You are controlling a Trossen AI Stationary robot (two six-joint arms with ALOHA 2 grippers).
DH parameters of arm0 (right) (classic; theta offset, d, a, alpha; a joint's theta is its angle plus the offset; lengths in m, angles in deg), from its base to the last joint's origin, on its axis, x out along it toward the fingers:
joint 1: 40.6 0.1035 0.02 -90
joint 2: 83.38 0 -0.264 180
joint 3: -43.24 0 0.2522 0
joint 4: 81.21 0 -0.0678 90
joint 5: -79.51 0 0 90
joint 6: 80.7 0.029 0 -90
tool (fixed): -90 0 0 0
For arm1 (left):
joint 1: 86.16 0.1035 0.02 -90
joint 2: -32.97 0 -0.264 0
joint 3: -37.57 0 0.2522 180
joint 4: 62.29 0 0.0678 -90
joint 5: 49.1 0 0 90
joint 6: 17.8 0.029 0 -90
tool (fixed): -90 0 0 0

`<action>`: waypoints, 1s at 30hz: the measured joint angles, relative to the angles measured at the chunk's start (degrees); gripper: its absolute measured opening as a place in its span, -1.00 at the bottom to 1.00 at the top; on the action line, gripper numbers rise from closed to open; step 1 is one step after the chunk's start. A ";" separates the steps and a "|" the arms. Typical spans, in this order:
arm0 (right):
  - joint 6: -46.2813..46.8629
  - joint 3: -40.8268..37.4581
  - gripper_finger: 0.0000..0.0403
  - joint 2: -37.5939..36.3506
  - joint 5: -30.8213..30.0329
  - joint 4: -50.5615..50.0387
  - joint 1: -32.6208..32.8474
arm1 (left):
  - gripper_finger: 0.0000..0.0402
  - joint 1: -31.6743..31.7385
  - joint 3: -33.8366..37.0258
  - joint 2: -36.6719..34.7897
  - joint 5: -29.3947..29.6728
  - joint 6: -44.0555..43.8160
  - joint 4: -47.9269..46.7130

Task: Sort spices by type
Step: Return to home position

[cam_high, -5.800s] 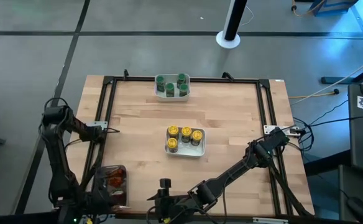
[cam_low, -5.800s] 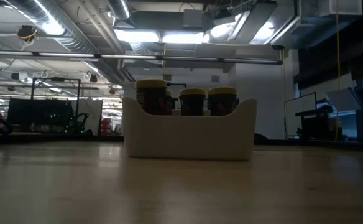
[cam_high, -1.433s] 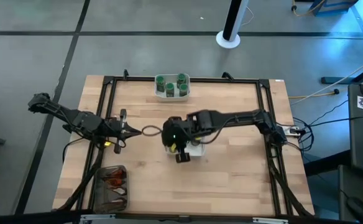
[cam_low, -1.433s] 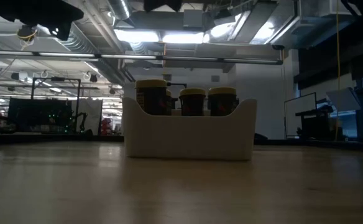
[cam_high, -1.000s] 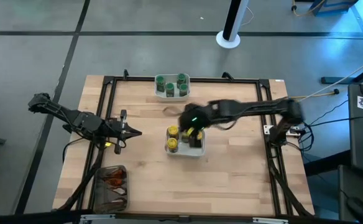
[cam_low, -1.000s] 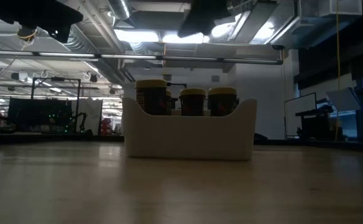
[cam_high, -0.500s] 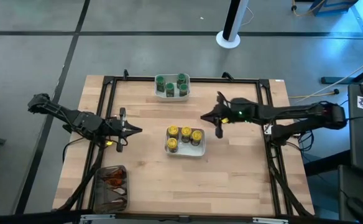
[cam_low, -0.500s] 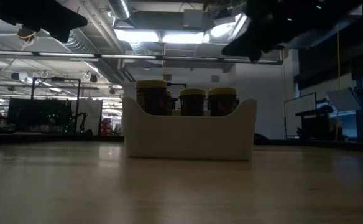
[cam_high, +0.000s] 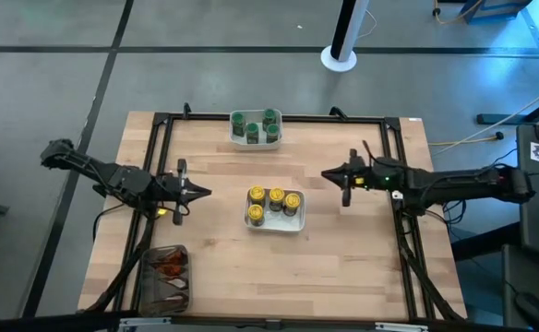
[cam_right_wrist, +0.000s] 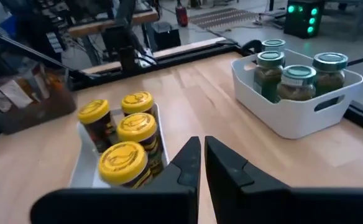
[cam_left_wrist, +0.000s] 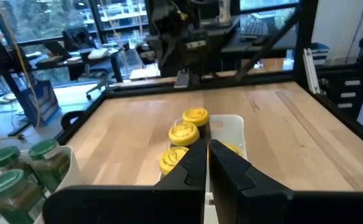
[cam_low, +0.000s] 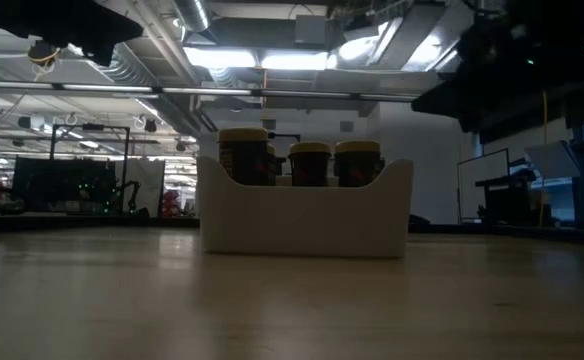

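Where the low view shows yellow-capped jars [cam_low: 310,165], overhead adds green-capped jars [cam_high: 253,129].

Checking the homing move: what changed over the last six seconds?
The right end effector swung from the near edge, across the yellow-capped jars, to the right side, shut and empty. The left end effector moved to the left side. The white bowls and grey tray stayed put.

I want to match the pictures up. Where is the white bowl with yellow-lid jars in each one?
High view: white rectangular bowl near the picture's centre.
Low view: bowl dead centre, side-on.
Left wrist view: bowl beyond the left claw.
Right wrist view: bowl beyond the right claw.
Shared landmark: its yellow-capped jars.
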 joint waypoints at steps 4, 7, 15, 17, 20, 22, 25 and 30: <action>1.95 -4.23 -0.89 -6.57 0.08 -0.23 0.00 | -0.98 2.59 0.02 0.07 -3.10 -1.44 2.62; 2.49 -5.78 -0.89 -11.68 0.07 -1.71 0.00 | -0.98 5.96 0.02 0.53 -9.64 -2.90 2.52; 2.49 -5.95 -0.89 -18.53 0.76 -6.95 0.04 | -0.98 14.32 0.11 4.98 -18.54 -2.80 3.35; 2.50 -5.95 -0.89 -19.35 0.78 -8.31 0.04 | -0.98 15.85 0.13 4.78 -22.81 -1.33 4.76; 2.52 -5.96 -0.89 -20.45 0.61 -10.27 0.04 | -0.98 17.87 0.22 2.79 -24.62 -0.27 3.83; 2.70 -5.97 -0.89 -20.97 0.29 -11.16 0.04 | -0.98 19.33 2.06 0.66 -24.63 -0.28 5.42; 2.79 -6.01 -0.89 -21.72 0.24 -10.90 0.04 | -0.98 21.87 7.80 -3.29 -24.63 -2.72 9.75; 3.28 -6.01 -0.89 -22.29 -0.10 -11.34 0.04 | -0.98 23.94 14.69 -10.37 -24.63 -6.40 12.55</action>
